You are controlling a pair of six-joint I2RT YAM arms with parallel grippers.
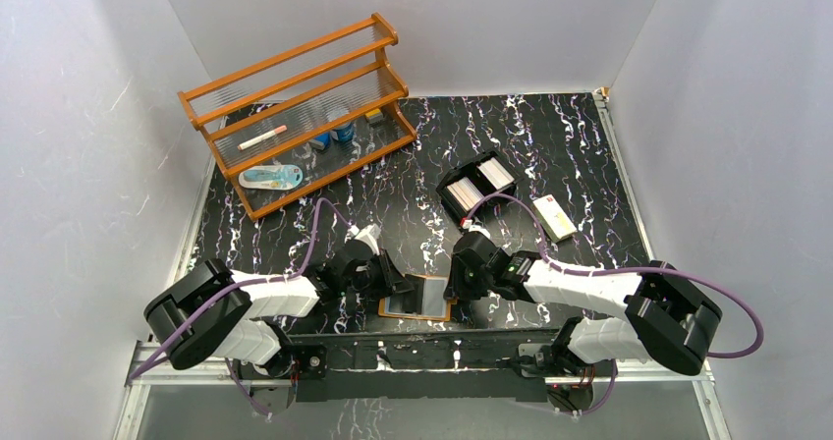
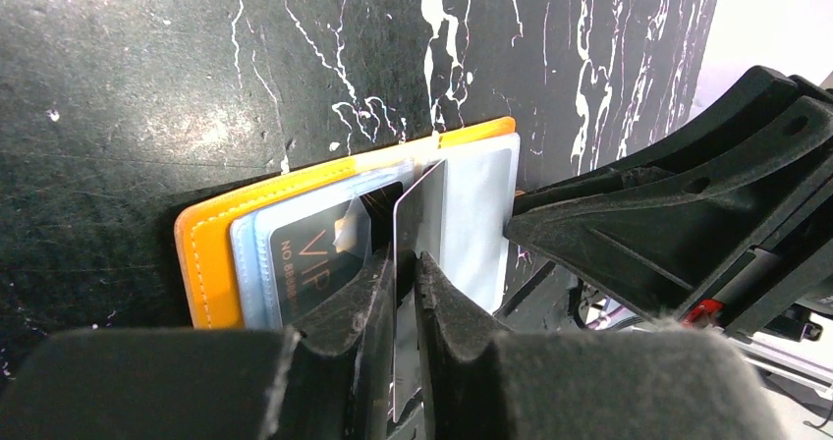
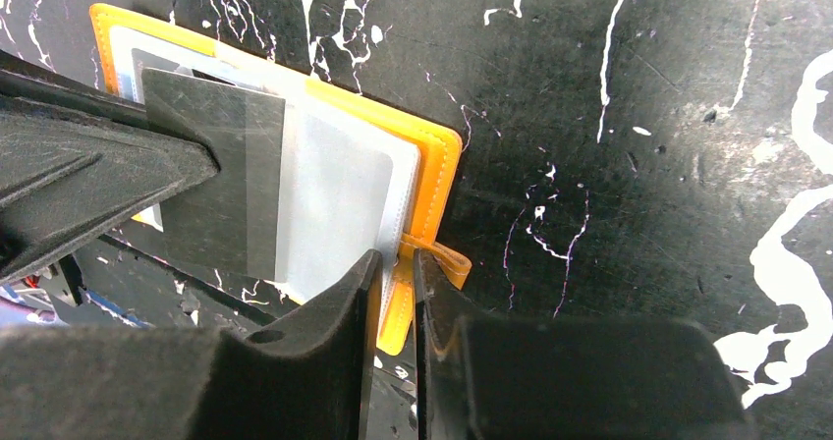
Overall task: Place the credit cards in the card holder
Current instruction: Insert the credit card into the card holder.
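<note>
Orange leather card holder point(image 2: 204, 263) lies open on the worktop point(image 2: 118, 86), just ahead of the left claw point(image 2: 405, 288). Its narrow jaws flank a grey credit card point(image 2: 422, 209) standing tilted in a clear sleeve point(image 2: 481, 214); whether they press it is unclear. Opposite, the right claw point(image 3: 396, 298) pinches the holder's cover edge.

one card holder point(image 1: 420, 302), two card stacks point(image 1: 462, 195) point(image 1: 494, 173), one tray point(image 1: 444, 182), one rack point(image 1: 295, 106), one box point(image 1: 555, 217)
</note>
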